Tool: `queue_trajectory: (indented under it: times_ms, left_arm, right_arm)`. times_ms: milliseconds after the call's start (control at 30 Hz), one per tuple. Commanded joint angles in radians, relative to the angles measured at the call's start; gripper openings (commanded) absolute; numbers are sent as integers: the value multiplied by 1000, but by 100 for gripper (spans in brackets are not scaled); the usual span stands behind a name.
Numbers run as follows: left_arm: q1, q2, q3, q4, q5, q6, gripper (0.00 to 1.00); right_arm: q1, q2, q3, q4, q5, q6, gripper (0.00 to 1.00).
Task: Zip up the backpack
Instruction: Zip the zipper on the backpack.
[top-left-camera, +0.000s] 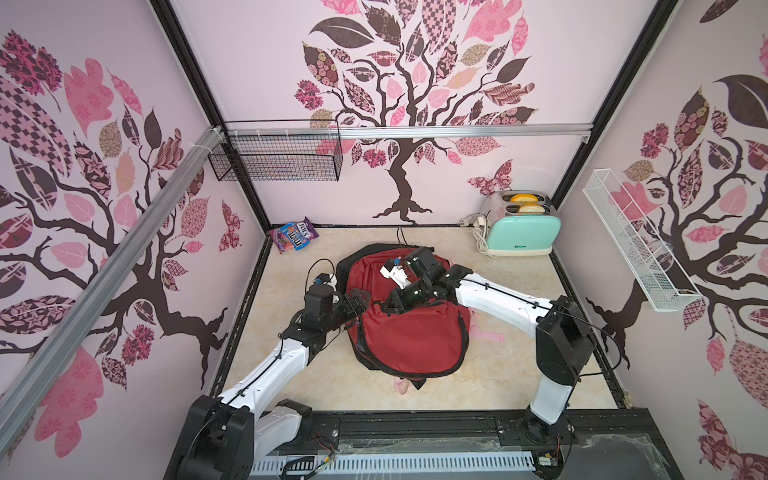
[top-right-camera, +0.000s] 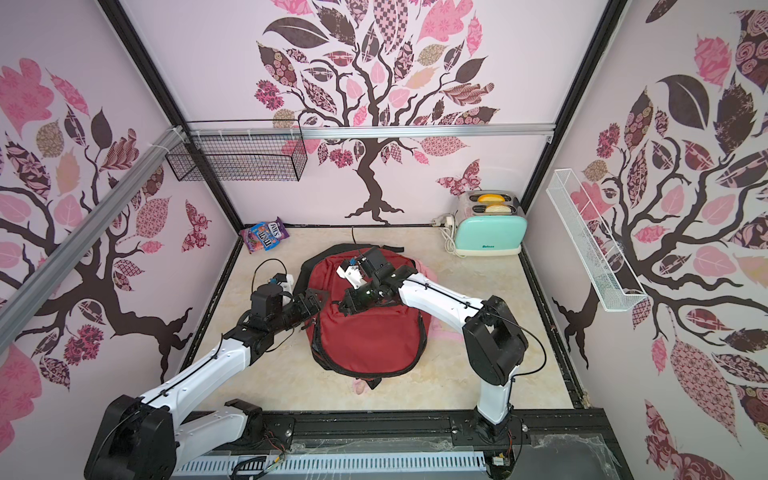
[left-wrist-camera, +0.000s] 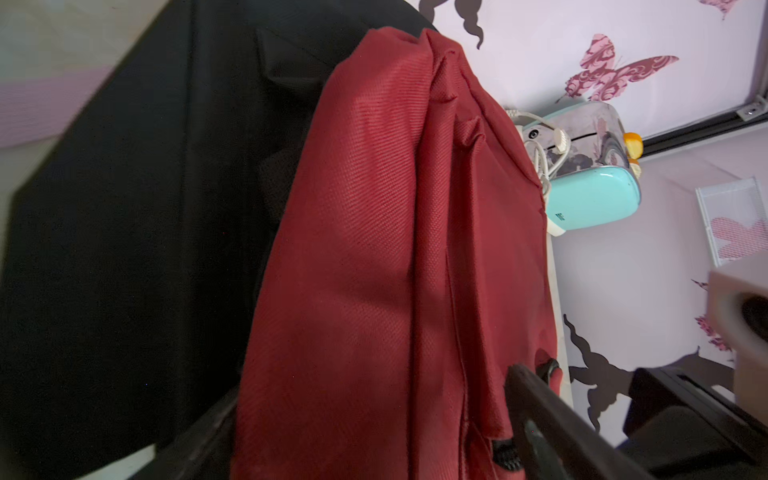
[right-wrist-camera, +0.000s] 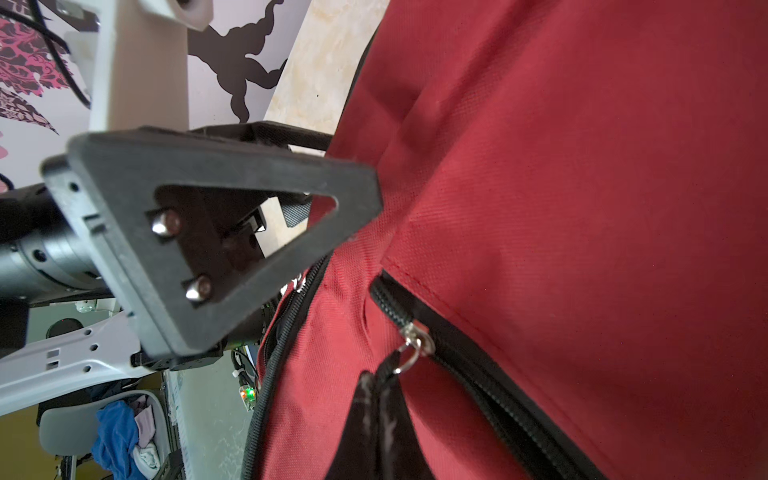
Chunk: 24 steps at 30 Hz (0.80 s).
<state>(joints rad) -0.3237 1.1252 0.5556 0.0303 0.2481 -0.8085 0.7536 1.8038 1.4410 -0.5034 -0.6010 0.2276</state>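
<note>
Left arm (top-left-camera: 266, 370) extends forward and inward, forearm low; left claw (top-left-camera: 360, 302) has its jaws spread wide; right arm (top-left-camera: 498, 299) bends at a raised elbow, forearm angled inward; right claw (top-left-camera: 388, 306) is closed, pointing toward the left claw, near it.

This is a robot test cell dressed up as a home room. Tree-and-butterfly wallpaper (top-left-camera: 403, 83) covers panels framed by an aluminium rail (top-left-camera: 415, 132). Beyond the left arm (top-left-camera: 266, 374) and right arm (top-left-camera: 498, 301) stand a mint toaster (top-left-camera: 521, 232) and a candy bag (top-left-camera: 294, 236). A black wire basket (top-left-camera: 276, 160) and a white wire basket (top-left-camera: 636, 241) hang on the walls. A slotted cable duct (top-left-camera: 395, 461) runs behind the arm bases. The right wrist view shows a grey chair (right-wrist-camera: 62, 424) outside.
</note>
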Motion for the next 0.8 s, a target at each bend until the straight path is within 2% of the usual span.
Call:
queue_trajectory:
  times_ms: [0,167,267,333,433,467,600,767]
  left_arm:
    - [-26,8,-7,102,77,6,90]
    - [-43,30,-23,169,126,-8,88]
    - [-43,45,-31,193,149,-20,82]
    - [-43,46,-34,199,156,-20,74]
    - [-41,42,-41,197,163,-22,49]
    - [-41,38,-45,198,164,-26,46]
    - [-25,-2,-102,189,138,-66,48]
    - [-23,-157,-158,45,29,-61,54]
  right_arm:
    - [-8,17,16,37,-39,11,0]
    - [-9,79,41,64,-71,20,0]
    - [-9,112,55,72,-85,25,0]
    - [-9,122,59,77,-95,25,0]
    - [-9,134,69,75,-111,17,0]
    - [-9,140,82,66,-120,13,0]
    - [-8,165,125,62,-183,13,0]
    - [13,178,182,27,-229,-10,0]
